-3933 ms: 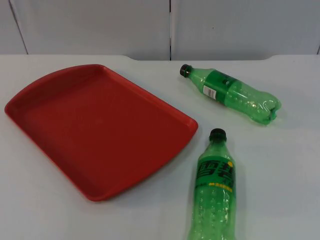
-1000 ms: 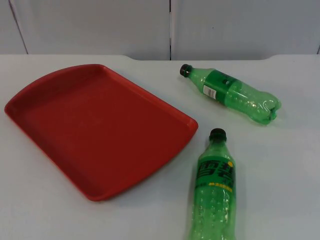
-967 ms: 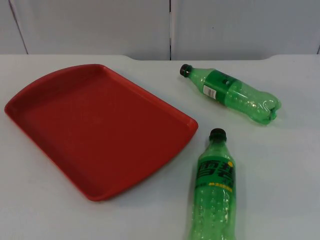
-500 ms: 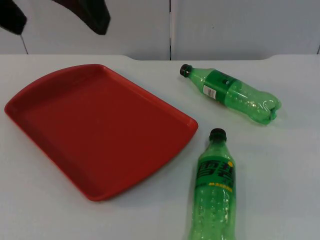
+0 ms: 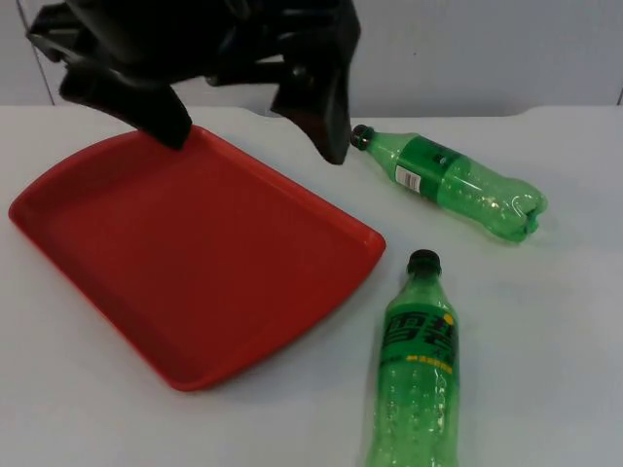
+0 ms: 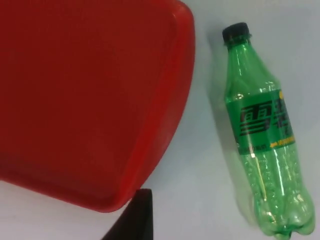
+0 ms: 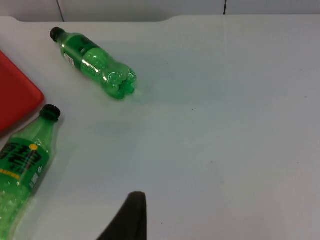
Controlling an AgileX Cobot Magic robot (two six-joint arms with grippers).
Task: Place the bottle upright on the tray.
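Two green plastic bottles with black caps lie on their sides on the white table. The near bottle (image 5: 417, 375) lies just right of the red tray (image 5: 185, 263), its cap pointing away from me. The far bottle (image 5: 450, 183) lies behind it, cap toward the tray. My left gripper (image 5: 255, 146) hangs open above the tray's far edge, its fingers spread wide and holding nothing. In the left wrist view I see the tray (image 6: 75, 100) and the near bottle (image 6: 262, 135). My right gripper (image 7: 131, 220) waits over bare table, right of the far bottle (image 7: 94, 62) and the near bottle (image 7: 25, 165).
The grey partition wall (image 5: 467, 49) closes off the table at the back. Bare white table (image 7: 225, 125) stretches to the right of both bottles. The tray's corner (image 7: 15, 100) lies close to the near bottle's cap.
My left arm has come down from the upper left and now hangs over the tray's far edge. Both bottles and the tray lie where they were.
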